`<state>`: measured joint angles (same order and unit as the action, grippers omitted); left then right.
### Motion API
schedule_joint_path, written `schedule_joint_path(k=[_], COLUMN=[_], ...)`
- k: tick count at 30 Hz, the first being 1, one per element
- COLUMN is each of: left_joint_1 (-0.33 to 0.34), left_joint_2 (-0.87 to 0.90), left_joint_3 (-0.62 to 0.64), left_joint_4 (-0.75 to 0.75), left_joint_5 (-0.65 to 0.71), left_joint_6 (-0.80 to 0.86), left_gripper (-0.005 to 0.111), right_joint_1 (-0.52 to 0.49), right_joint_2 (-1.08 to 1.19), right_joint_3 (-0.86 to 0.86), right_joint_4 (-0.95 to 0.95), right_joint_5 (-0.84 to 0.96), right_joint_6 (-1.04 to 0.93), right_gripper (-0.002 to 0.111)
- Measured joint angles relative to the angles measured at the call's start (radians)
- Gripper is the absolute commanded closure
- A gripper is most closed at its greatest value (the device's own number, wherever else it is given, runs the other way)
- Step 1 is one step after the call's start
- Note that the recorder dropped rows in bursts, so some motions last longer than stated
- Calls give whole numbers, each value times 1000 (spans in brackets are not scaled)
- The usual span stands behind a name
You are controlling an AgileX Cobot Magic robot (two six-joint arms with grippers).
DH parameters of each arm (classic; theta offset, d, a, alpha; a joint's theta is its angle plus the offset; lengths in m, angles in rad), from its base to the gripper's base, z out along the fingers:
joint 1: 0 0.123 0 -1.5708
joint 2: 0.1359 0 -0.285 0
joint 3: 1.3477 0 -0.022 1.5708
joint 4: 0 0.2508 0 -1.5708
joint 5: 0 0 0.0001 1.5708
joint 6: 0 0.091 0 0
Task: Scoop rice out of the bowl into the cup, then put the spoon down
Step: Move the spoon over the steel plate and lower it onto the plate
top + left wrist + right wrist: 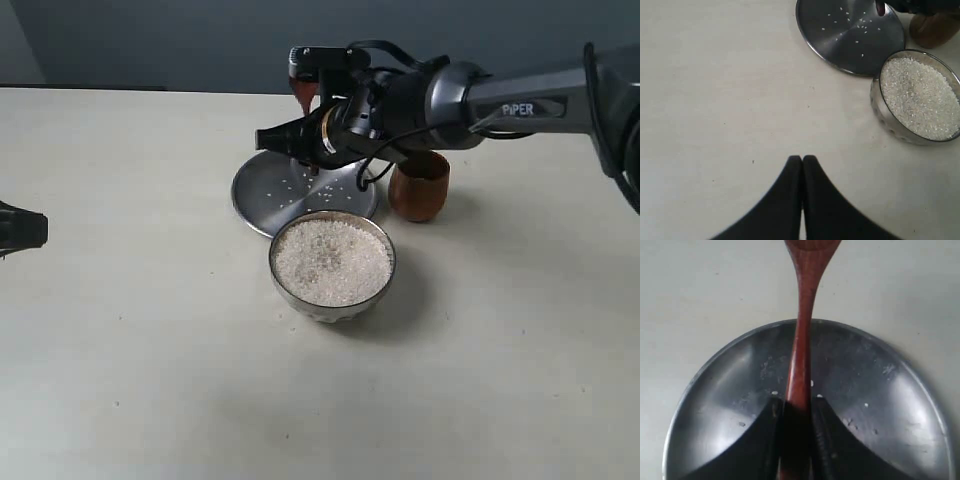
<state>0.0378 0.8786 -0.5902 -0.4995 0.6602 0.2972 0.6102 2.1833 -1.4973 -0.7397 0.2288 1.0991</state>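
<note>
Above the steel plate (715, 405), the right hand (797, 404) clamps the spoon (803, 315) by its handle, head jutting forward.

White rice (332, 262), reddish-brown spoon (801, 355), grey plate (715, 405)

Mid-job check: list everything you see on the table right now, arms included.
table: one, off-white, under everything.
plate: one, shiny steel, behind the bowl.
stray grains: several, white, on the plate.
bowl: one, steel, mid-table.
rice: one mound, white, filling the bowl.
cup: one, reddish-brown, right of the plate.
spoon: one, reddish-brown, above the plate.
right gripper: one, black, shut on the spoon.
left gripper: one, black, shut, empty, far left.
</note>
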Motion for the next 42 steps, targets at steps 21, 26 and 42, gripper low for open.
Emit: schedule_joint_path(k=[21,26,42], left_joint_1=[0,0,0], left_joint_2=[0,0,0], left_joint_3=[0,0,0], left_joint_4=[0,0,0], left_joint_5=[0,0,0], left_joint_6=[0,0,0], left_gripper=[106,106,106], right_joint_1=[0,0,0], right_joint_2=[28,28,5], right_joint_3=[0,0,0], right_joint_4=[76,90,79], right_joint_5=[18,42,41], right_joint_6=[-40,-63,-71], right_gripper=[107,81,71])
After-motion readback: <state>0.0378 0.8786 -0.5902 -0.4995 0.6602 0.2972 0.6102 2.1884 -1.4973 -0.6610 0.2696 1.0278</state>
